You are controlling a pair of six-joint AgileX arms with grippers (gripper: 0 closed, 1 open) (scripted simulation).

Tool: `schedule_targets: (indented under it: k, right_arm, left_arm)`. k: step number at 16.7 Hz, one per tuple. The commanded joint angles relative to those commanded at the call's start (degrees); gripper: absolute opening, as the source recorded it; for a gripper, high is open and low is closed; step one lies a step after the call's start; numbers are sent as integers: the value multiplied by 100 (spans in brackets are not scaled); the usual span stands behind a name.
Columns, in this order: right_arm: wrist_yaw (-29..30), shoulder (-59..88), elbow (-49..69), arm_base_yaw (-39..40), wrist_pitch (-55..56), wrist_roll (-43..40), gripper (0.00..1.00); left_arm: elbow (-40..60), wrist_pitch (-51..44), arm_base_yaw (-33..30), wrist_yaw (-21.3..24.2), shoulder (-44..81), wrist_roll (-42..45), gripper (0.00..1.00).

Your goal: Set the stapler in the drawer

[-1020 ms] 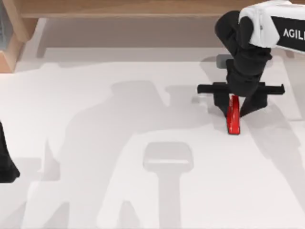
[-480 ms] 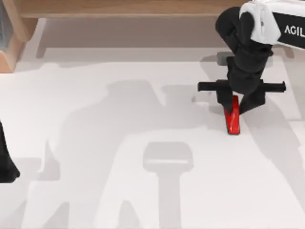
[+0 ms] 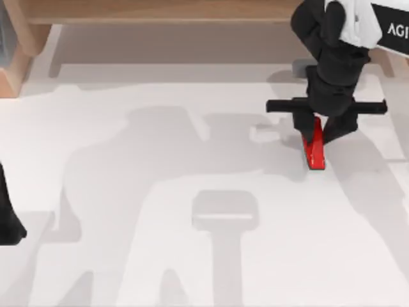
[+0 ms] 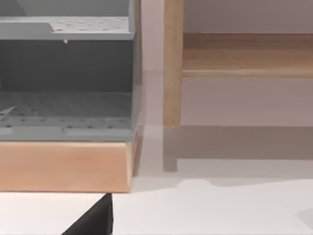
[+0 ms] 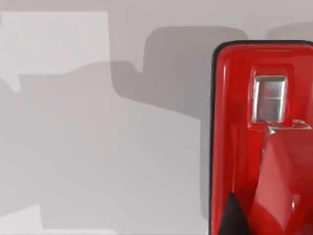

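White table (image 3: pixel 160 192): right end effector (image 3: pixel 317 135) clamps red stapler (image 3: pixel 314 151), long axis front-to-back.

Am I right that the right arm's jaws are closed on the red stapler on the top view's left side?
Not quite: the top view shows the right gripper holding the red stapler on the right side, not the left. The rest stands.

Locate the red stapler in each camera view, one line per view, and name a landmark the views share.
Top view: the stapler lies right of centre, between the right gripper's fingers.
Left wrist view: no stapler; wooden furniture.
Right wrist view: stapler close up.
Shared landmark: the white table.
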Motion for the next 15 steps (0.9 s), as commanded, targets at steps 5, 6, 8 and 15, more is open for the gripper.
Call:
schedule_targets:
  k: [5,6,8,15]
  right_arm:
    - [-97,-483,334,-171,-173,-470,0]
    - [-115,-618,404,-276,-236,-647,0]
    - [-125,-879,542,-583,-373,-1045,0]
    - [-75,-1317,1109,-2462,-794,-2625,0]
  left_arm:
    - [0,0,0,0,0,0,100]
    - [0,0,0,0,0,0,100]
    - [0,0,0,0,0,0,100]
    - [0,0,0,0,0,0,100]
